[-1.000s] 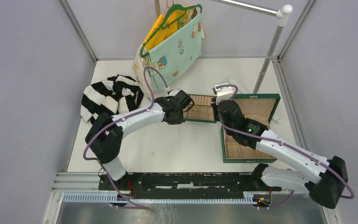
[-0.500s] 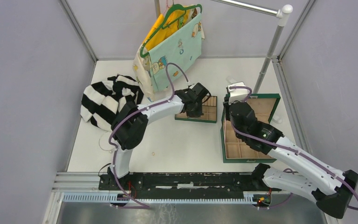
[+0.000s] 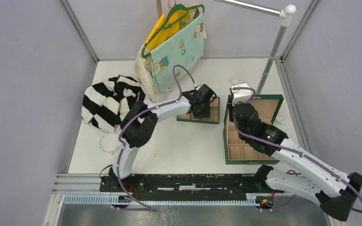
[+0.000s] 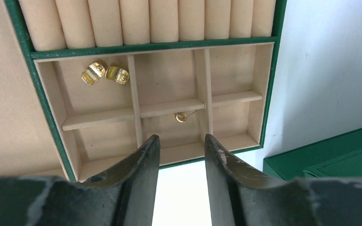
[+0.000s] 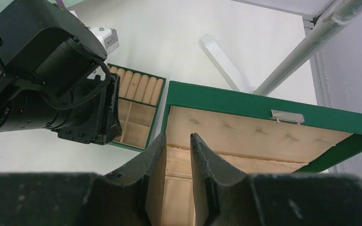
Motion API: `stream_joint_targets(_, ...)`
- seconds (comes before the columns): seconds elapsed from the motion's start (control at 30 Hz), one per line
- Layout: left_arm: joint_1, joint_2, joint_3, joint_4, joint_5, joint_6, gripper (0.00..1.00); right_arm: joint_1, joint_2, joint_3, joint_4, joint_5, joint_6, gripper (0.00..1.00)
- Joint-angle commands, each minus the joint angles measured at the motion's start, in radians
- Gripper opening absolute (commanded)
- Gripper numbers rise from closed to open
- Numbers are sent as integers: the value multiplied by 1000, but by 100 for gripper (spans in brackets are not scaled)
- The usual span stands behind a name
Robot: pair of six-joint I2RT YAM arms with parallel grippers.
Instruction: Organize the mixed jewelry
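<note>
White bench (image 3: 188, 141) first: gold pieces (image 4: 106, 74) are seen lying in the tray (image 4: 99, 118), under the left end effector (image 4: 179, 137), which is parted and empty. Over the box (image 5: 264, 108), the right end effector (image 5: 178, 135) is held slightly parted, empty too. On the bench, the bead (image 3: 155, 155) and chain (image 3: 107, 146) could easily be overlooked since they're tiny, or the tray bumped by low fingers.

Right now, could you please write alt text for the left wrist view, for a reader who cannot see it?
An open, empty end effector hangs over a green tray of tan compartments. Two gold pieces sit side by side in the upper-left compartment, and a smaller gold piece lies in a middle one. Tan rolls line the top.
</note>
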Motion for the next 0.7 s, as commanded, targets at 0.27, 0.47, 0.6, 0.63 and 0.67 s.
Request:
stream_joint_targets(0.27,-61,-384,-254,42,-109,32,47,3,6,-11,25,32,6,31)
stream_joint_targets(0.47,-61,-657,-584,-127,-271,-93,48,2,57,-20,76,-13,-4,31)
stream_joint_targets(0.6,-62,-814,-712,-302,-369,-209,49,2,87,-28,114,-46,-7,31)
stream_joint_targets(0.63,-61,-843,-729,-342,-384,-242,49,2,95,-26,121,-56,-8,31)
stream_joint_targets(0.67,-62,-866,-743,-381,-399,-270,49,2,106,-23,126,-61,-9,31)
